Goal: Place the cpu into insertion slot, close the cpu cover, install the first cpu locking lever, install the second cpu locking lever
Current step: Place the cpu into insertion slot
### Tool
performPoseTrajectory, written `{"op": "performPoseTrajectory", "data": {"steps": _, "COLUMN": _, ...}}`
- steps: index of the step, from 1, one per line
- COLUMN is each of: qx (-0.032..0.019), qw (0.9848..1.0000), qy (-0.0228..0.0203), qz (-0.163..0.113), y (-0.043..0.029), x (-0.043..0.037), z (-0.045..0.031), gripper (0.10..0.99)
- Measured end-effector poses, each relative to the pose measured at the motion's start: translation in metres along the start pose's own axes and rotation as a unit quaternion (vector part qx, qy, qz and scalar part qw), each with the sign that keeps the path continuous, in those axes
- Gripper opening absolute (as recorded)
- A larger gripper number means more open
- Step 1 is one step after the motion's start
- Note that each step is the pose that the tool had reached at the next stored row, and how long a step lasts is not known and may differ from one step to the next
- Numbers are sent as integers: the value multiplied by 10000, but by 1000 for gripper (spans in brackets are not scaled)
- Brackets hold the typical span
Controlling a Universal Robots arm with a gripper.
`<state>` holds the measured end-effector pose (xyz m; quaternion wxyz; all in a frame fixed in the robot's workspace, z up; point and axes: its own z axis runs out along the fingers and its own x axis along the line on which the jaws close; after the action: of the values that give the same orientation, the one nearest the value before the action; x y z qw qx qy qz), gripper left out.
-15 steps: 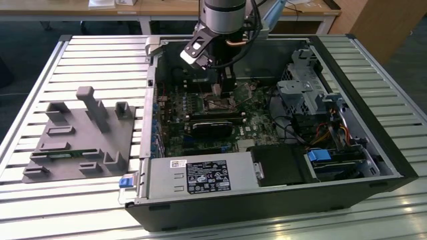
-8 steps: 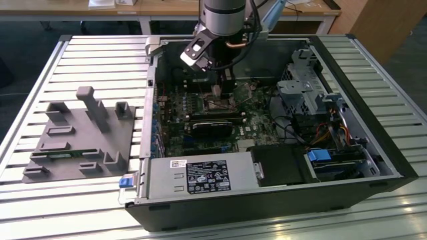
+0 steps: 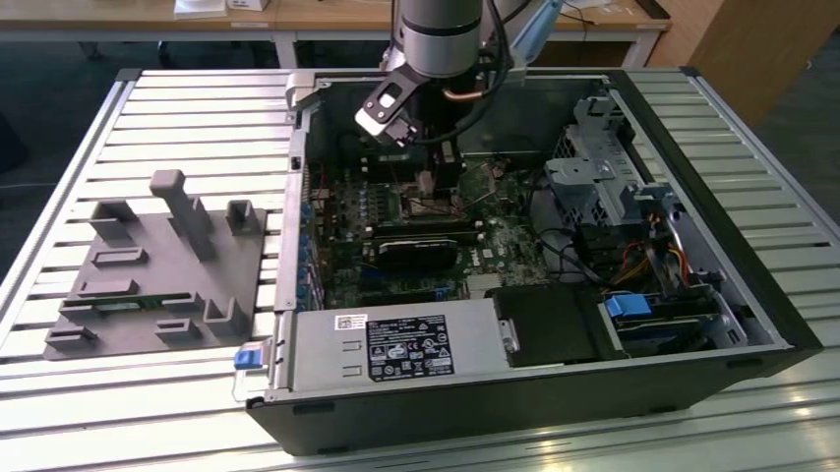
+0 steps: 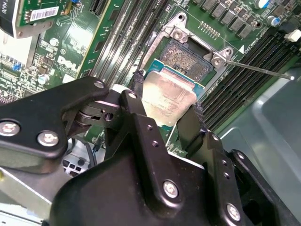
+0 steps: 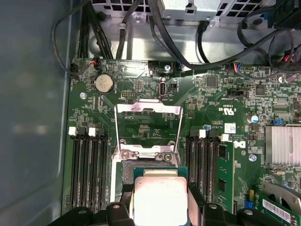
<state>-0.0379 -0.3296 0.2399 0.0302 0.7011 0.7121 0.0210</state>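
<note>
**Cpu gripped over slot, cover open**

Gripper (image 4: pixel 167 96) is clamped on cpu (image 4: pixel 170 102). Two black fingers (image 4: pixel 137 87) pinch opposite edges of the chip, spread no wider than the chip itself. Silver top faces up.

In second wrist view, cpu hangs over the near edge of slot (image 4: pixel 186 59). Most of the slot's dark centre lies uncovered beyond it. Cannot tell if the chip touches the slot rim or is apart from it.

First wrist view shows the same grip: cpu (image 5: pixel 160 200) between fingers (image 5: pixel 194 193), with a strip of slot (image 5: pixel 126 172) just past the chip.

Cover (image 5: pixel 149 108) is swung open, laid back away from the slot on its hinge side. Green board (image 5: pixel 225 108) shows through its square window. Cover is not over the cpu.

Lever (image 4: pixel 258 69), a thin metal rod, sticks out from one slot corner, unlatched and angled out over the long slots there. Memory slots (image 5: pixel 89 165) run along both sides of the slot. One stick is seated on the side away from the case wall.

In exterior view, arm (image 3: pixel 440 39) reaches down into open case (image 3: pixel 525 413), which lies on its side on slatted table (image 3: pixel 197 118). Grey fixture (image 3: pixel 157 265) sits on the table just beside the case, on the exterior view's left.
</note>
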Motion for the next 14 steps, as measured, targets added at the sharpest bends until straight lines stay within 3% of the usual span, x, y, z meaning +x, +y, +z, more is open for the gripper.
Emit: {"op": "performPoseTrajectory", "data": {"steps": 14, "qx": 1, "qw": 10000, "qy": -1, "qz": 9, "y": -10, "x": 6, "z": 139, "gripper": 537}}
